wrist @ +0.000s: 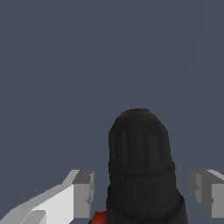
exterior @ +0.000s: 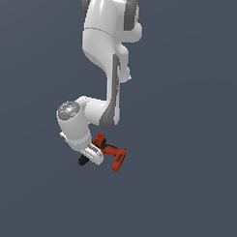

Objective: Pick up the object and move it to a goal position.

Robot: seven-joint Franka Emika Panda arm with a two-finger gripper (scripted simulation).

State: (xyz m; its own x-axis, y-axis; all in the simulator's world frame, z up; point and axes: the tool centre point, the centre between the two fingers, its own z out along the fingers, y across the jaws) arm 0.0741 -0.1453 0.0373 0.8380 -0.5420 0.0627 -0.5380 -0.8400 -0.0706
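The red-orange drill (exterior: 113,152) lies at the end of my arm, its black chuck tip (exterior: 82,161) sticking out on the exterior view's left and its flared base (exterior: 118,160) on the right. My gripper (exterior: 93,155) straddles the drill near the chuck. In the wrist view the black chuck (wrist: 139,166) fills the space between the two fingers (wrist: 83,192), with a narrow gap showing on each side. The gripper (wrist: 140,194) is open around the drill and not pressed on it. A bit of red body (wrist: 99,217) shows below the chuck.
The white arm (exterior: 106,52) reaches down from the top of the exterior view. The background is a plain dark grey-blue surface (exterior: 187,142) with no other objects or edges in view.
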